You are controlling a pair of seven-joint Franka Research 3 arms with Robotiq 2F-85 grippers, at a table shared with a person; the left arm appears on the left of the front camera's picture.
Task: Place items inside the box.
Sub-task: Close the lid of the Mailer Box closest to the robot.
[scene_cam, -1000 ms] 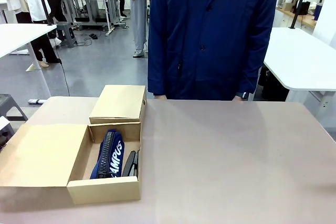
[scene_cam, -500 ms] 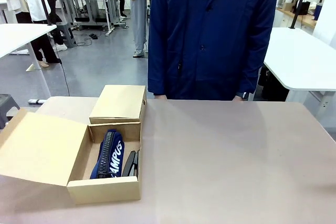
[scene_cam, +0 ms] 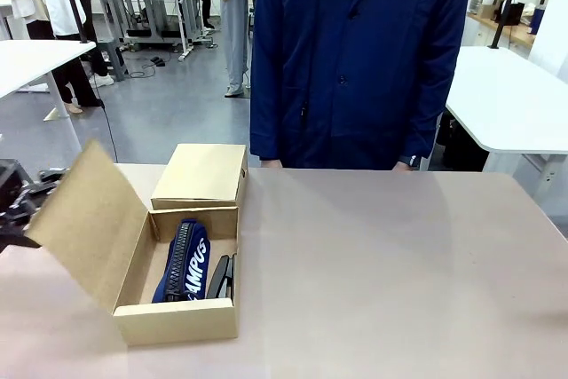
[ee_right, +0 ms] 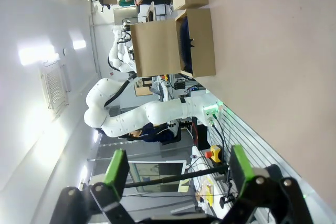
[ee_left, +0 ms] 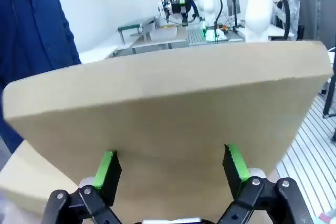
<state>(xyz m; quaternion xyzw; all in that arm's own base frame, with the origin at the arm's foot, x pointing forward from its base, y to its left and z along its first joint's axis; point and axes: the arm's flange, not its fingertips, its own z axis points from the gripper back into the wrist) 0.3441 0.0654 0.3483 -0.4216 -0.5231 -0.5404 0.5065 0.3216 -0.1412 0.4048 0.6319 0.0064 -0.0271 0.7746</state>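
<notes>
An open cardboard box (scene_cam: 177, 321) stands at the table's left. Inside it lie the navy pouch with white lettering (scene_cam: 185, 259) and, to its right, a black stapler (scene_cam: 221, 277). The box's lid (scene_cam: 84, 219) stands tilted up on the left side. My left gripper (scene_cam: 22, 206) sits behind the lid at the picture's left edge. In the left wrist view it (ee_left: 170, 169) is open, its green pads (ee_left: 107, 169) spread against the lid's outer face (ee_left: 168, 108). My right gripper (ee_right: 178, 169) is open in the air, far from the box (ee_right: 199, 40). The other items are out of view.
A second, closed cardboard box (scene_cam: 202, 173) sits just behind the open one. A person in a dark blue coat (scene_cam: 355, 51) stands at the far edge. The table (scene_cam: 399, 264) stretches bare to the right of the boxes.
The lid has swung up from lying flat on the table to a steep tilt. My left gripper has come into sight behind it at the left edge.
</notes>
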